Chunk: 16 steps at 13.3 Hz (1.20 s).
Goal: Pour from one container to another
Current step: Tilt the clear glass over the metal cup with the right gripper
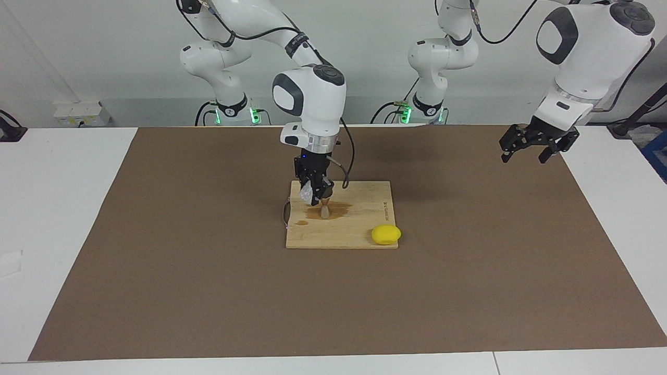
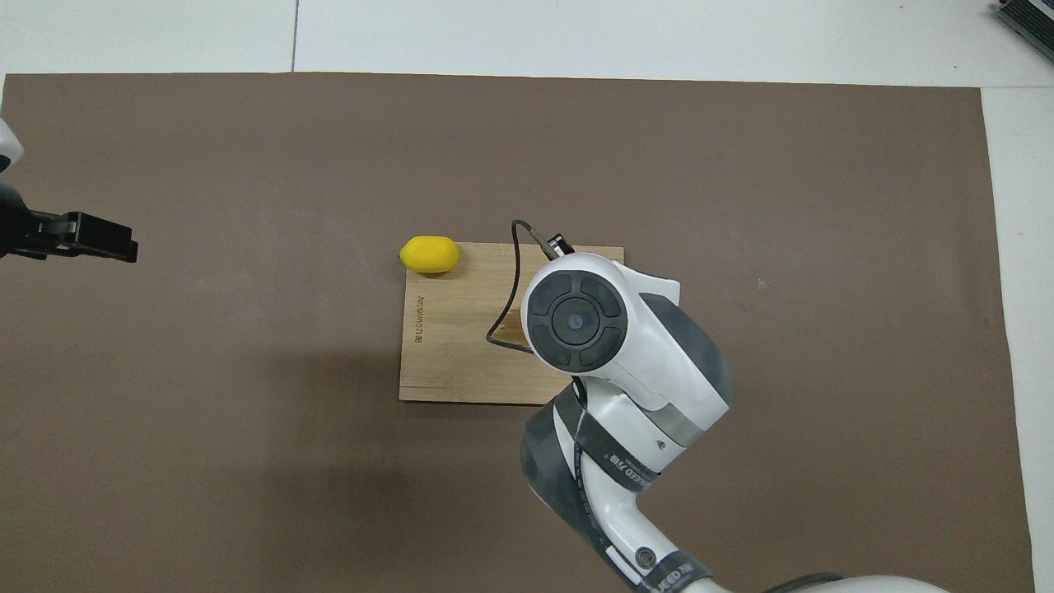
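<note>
cup: small clear cup (image 1: 306,194), held tipped just above the board, centre of the facing frame; hidden under the arm in the overhead frame.
jigger: metal jigger (image 1: 324,210) upright on the wooden board (image 1: 365,229), just below the cup in the frame, its long axis vertical.
key relation: the cup's mouth leans toward the jigger's top and looks close to it; whether they touch cannot be told.
spill: brown wet patch (image 1: 338,210) on the board around the jigger's foot, so some liquid seems to have missed.
right gripper: right gripper (image 1: 316,190) clenched on the cup, directly over the jigger, by far the nearer arm.
left gripper: left gripper (image 1: 536,145) released and empty, waiting at the upper right of the facing frame, well apart.
lemon: lemon (image 1: 386,234) at the board's lower right corner in the facing frame, clear of the pour.
</note>
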Available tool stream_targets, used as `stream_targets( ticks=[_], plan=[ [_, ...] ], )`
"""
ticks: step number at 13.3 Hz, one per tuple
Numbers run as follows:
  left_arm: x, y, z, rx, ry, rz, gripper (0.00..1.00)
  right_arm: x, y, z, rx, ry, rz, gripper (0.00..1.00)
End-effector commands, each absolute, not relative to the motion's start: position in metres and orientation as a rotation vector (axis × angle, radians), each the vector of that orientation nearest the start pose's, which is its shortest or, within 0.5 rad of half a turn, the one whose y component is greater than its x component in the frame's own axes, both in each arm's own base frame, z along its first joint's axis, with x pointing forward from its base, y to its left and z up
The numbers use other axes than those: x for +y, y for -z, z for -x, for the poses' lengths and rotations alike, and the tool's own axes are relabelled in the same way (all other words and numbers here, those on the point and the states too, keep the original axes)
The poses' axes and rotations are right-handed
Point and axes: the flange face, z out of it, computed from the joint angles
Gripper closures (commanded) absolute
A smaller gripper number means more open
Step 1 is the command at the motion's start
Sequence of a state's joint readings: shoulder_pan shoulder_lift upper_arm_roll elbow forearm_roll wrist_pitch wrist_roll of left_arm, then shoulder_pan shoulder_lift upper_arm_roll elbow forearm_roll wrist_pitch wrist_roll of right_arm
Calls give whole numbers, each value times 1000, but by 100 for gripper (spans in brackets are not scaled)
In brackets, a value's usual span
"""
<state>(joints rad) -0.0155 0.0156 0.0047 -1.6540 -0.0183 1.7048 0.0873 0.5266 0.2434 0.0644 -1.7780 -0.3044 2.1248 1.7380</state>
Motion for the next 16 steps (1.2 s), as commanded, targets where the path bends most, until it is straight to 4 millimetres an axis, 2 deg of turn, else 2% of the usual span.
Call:
stream_targets(
  ticks=[1,7,11,16],
  plan=[
    [-4,-592,-568,129,44,3142,0,336,-437,-545,1592,320,2658,94],
    [4,-597,-567,107,41,3134,0,324,-433,-554,1658,127,2558,94],
    [3,-601,-565,129,44,3069,0,322,-433,-556,1663,107,2545,94],
    [8,-602,-565,117,52,3067,0,316,-430,-560,1663,39,2528,94]
  ],
)
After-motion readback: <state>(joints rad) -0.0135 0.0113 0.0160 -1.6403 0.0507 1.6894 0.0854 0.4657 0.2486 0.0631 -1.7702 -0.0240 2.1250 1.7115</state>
